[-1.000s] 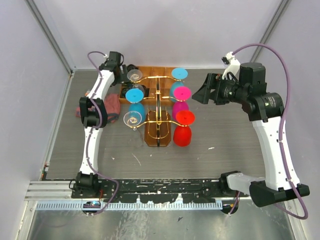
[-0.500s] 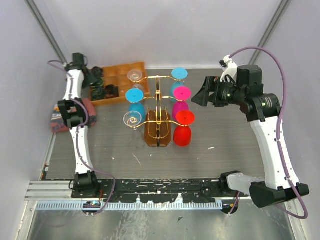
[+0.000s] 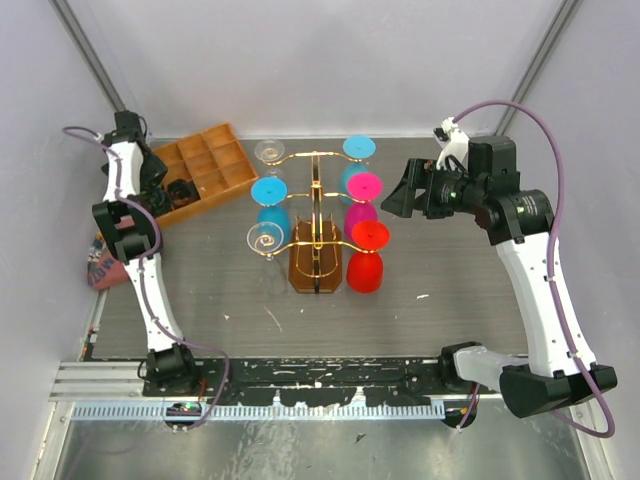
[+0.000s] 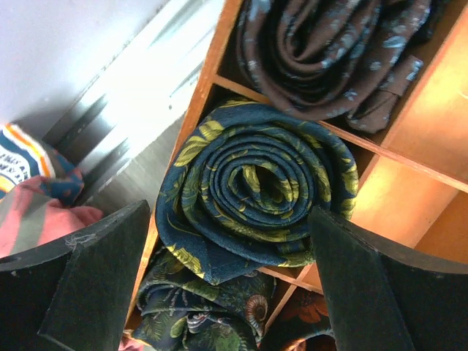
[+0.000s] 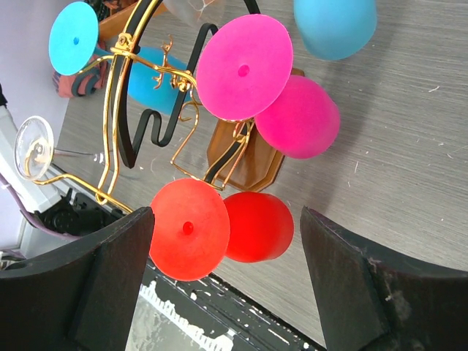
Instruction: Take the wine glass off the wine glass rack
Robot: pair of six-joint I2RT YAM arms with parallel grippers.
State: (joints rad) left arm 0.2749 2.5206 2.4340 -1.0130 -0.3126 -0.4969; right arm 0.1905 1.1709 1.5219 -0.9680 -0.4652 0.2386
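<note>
The right gripper (image 5: 225,219) stands wide open and holds nothing. Its fingers frame the red wine glass (image 5: 256,227), with the pink wine glass (image 5: 243,69) above it in the wrist view. The left gripper (image 4: 228,212) is also spread wide and empty. It hangs over a rolled navy tie (image 4: 256,183) in the compartmented tray (image 3: 215,160), which sits at the table's far left corner. At least three rolled ties show in that tray, and a striped cloth (image 3: 100,262) lies near it by the left wall.

Six glasses hang foot-up on the wine glass rack (image 3: 315,215), three per side: two blue, two clear, one pink and one red. The rack is gold wire with curled arms on an amber-brown base (image 3: 315,270), and it stands mid-table, toward the far wall. Bare grey table (image 3: 450,300) spreads from the rack to the right arm and down to the near rail. On the left, the gap to the tray is narrower.
</note>
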